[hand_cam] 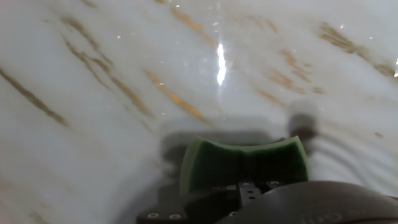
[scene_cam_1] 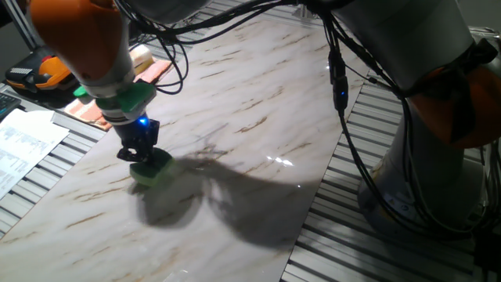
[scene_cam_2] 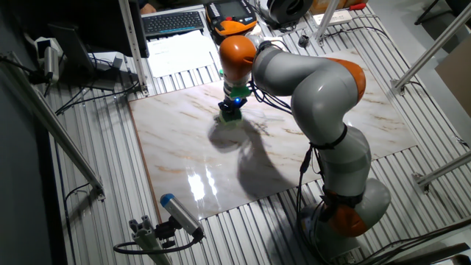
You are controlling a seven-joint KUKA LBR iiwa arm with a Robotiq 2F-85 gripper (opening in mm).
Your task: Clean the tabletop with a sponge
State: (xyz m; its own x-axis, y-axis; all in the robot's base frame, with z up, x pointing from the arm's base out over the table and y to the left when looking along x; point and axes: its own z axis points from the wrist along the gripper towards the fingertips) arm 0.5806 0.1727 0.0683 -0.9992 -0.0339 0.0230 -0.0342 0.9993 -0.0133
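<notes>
The green sponge [scene_cam_1: 153, 171] is held just above the white marble tabletop [scene_cam_1: 258, 102], toward its left part. My gripper [scene_cam_1: 141, 157] stands straight down on the sponge and is shut on it, holding it above the slab. From the other fixed view the sponge [scene_cam_2: 229, 120] shows as a small green patch under the gripper [scene_cam_2: 232, 112], over the far side of the tabletop [scene_cam_2: 184, 147]. The hand view shows the sponge [hand_cam: 245, 163] with its pinched outline just ahead of the fingers, held above the veined tabletop [hand_cam: 112, 74].
A pale yellow sponge block [scene_cam_1: 142, 56] and an orange striped cloth [scene_cam_1: 98, 112] lie at the slab's far left corner. Papers [scene_cam_1: 23, 145] sit on the grey slatted surface. Black cables [scene_cam_1: 344, 86] hang over the slab. A keyboard [scene_cam_2: 173, 22] is beyond the table.
</notes>
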